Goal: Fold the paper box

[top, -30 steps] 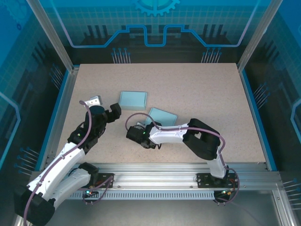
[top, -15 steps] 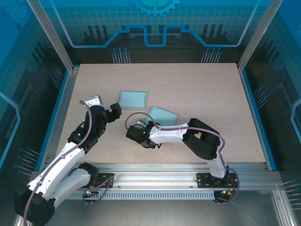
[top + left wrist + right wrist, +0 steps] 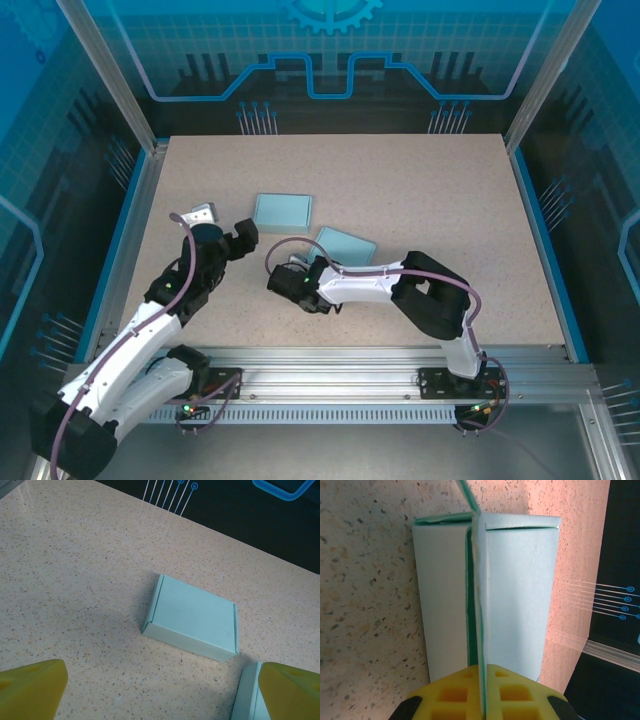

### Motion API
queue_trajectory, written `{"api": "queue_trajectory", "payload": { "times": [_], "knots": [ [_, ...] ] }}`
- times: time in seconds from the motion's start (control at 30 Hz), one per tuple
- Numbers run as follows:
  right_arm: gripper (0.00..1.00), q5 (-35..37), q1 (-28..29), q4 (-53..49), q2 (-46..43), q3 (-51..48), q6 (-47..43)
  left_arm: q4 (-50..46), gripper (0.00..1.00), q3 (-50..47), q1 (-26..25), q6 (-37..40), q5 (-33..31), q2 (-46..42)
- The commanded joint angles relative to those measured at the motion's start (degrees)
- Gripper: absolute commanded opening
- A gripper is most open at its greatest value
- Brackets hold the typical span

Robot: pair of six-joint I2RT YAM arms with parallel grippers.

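At the bottom of the right wrist view, the right gripper [image 3: 483,675] has just pinched shut on a thin upright flap [image 3: 479,605] of the pale blue paper box [image 3: 515,590] at frame centre, so the fold can probably begin. The left gripper [image 3: 160,685] hangs wide and empty above a second box [image 3: 192,620], mid-frame.

Pale teal closed box [image 3: 283,210] flat on table [image 3: 430,190]; second box [image 3: 347,246] just beside, flap [image 3: 480,630] raised.

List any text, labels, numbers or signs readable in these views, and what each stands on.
None readable. The closed box and the box with the raised flap are plain pale blue, unprinted. The back wall carries only a gear outline and line graphics, no letters.
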Motion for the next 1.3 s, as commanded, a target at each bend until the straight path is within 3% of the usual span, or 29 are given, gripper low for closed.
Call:
{"api": "queue_trajectory", "payload": {
  "times": [0.0,0.17,0.47,0.8,0.97,1.17,1.27],
  "knots": [
    [0.00,-4.11,-0.18,-2.77,-3.35,1.77,-0.46,0.96,0.99,1.17,0.27,1.46,-0.52,0.71],
    [0.00,-10.72,-0.96,-4.50,-6.41,3.21,-0.60,0.76,0.99,2.22,0.22,1.79,0.25,2.10],
    [0.00,-36.95,-9.51,-14.79,-11.56,10.80,-0.61,-0.19,0.99,4.77,0.23,4.97,4.30,4.31],
    [0.00,-67.37,-24.00,-25.40,-4.65,22.33,-4.36,0.89,0.99,8.66,1.11,9.30,15.01,13.83],
    [0.00,-78.22,-29.25,-29.93,-0.56,29.22,-9.13,3.08,0.99,10.25,1.72,9.58,20.09,19.57],
    [0.00,-76.74,-30.94,-36.76,5.34,36.51,-13.62,5.78,0.99,10.31,2.25,10.44,25.35,21.98],
    [0.00,-75.40,-30.59,-38.92,6.63,38.27,-15.77,10.09,0.99,8.35,2.60,12.40,30.98,22.01]
  ]
}}
